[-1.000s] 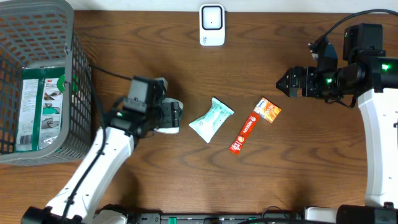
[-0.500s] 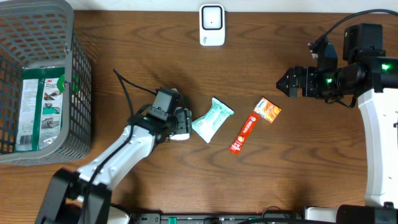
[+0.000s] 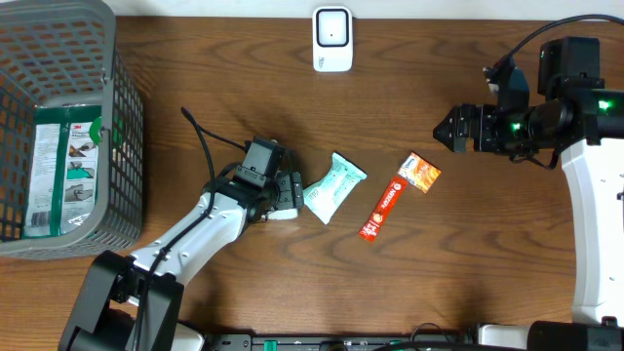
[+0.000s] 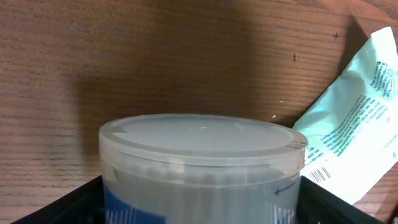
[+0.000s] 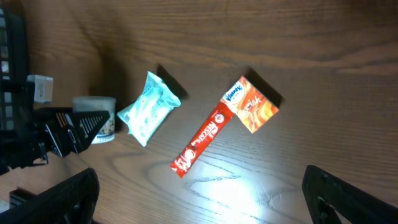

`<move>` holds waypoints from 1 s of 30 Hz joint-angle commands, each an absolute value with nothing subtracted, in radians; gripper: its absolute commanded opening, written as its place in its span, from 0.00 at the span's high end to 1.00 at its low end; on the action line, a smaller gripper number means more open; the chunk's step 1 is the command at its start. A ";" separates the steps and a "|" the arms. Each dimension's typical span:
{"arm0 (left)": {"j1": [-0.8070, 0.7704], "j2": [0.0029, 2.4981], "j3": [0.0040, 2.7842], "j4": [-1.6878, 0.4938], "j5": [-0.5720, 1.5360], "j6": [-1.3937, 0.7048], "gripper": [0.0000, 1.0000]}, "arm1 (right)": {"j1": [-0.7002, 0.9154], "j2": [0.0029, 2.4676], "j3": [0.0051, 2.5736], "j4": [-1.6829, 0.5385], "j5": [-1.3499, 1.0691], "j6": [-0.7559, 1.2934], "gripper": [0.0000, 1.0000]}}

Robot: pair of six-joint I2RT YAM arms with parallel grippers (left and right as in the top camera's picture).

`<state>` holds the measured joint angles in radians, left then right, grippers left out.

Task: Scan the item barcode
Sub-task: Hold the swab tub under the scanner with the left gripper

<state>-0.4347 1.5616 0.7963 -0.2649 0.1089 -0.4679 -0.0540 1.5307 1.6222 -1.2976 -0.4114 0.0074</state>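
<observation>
Basket (image 3: 127, 146) of grey mesh, far left of the teal packet (image 3: 332, 188), holds one green-and-white package (image 3: 63, 171). Just left of that packet a clear lidded tub (image 4: 199, 168) with pale contents sits between the left fingers (image 4: 68, 210); whether they clamp it or stand loose, I cannot tell. Right fingers (image 5: 56, 202), well right of the packet, are spread wide, holding nothing. White scanner (image 3: 332, 39) lies beyond the packet at the desk's (image 3: 292, 97) far edge.

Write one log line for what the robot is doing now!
left tool: around clear round plastic tub, grip unclear | tub: on table beside teal wipes pack | right tool: open, empty
</observation>
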 commanded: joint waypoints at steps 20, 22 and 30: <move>-0.435 1.481 0.884 -0.312 0.001 -0.416 0.14 | -0.052 1.530 1.640 -1.298 -0.416 0.014 0.01; -0.435 1.481 0.885 -0.312 -0.012 -0.415 0.14 | -0.052 1.530 1.640 -1.298 -0.416 0.014 0.01; -0.435 1.481 0.887 -0.312 -0.020 -0.412 0.14 | -0.052 1.530 1.640 -1.298 -0.416 0.014 0.01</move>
